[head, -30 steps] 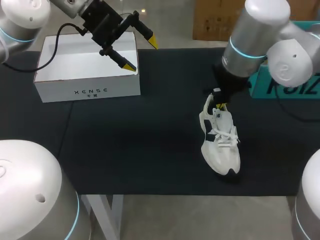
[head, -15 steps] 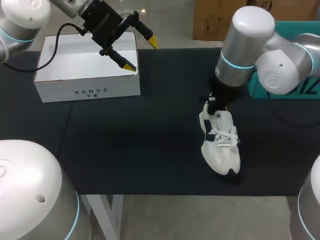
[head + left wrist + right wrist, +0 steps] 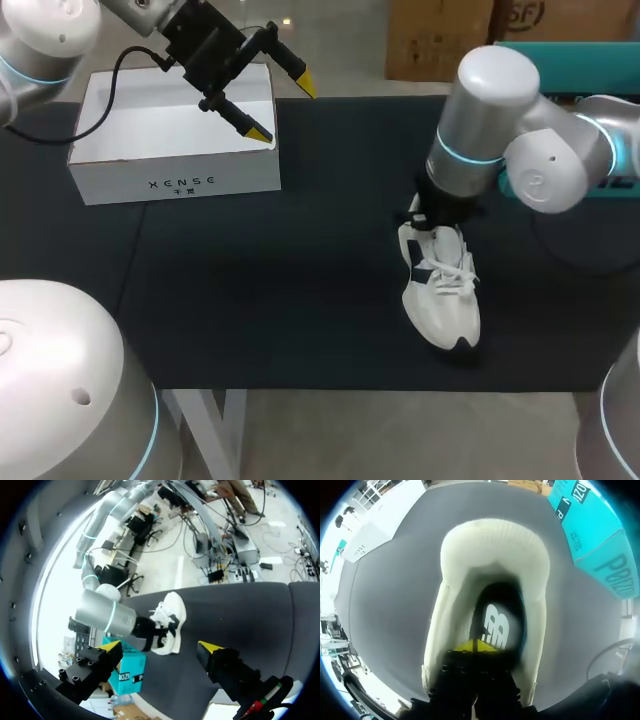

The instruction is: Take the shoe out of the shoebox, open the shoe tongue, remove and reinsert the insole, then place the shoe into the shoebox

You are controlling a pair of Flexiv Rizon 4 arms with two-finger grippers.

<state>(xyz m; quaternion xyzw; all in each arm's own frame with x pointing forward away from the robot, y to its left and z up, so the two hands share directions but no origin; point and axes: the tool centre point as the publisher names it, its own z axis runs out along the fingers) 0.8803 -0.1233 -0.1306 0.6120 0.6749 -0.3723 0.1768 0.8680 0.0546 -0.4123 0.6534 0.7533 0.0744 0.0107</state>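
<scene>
Finding shoe (image 3: 441, 290) out of box (image 3: 175, 150), insole (image 3: 496, 625) seated, your right gripper (image 3: 475, 646) pinched together inside it, left gripper (image 3: 283, 109) apart; insole cycle and reboxing remain.

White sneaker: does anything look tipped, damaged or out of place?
Nothing stands out. The white lace-up sneaker stands upright on the black table cover, its insole lying flat inside.

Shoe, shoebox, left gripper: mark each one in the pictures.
shoe (image 3: 442, 310): head view, on the white upper near the toe.
shoebox (image 3: 120, 182): head view, on its front wall.
left gripper (image 3: 283, 108): head view, midway between its two yellow tips.
</scene>
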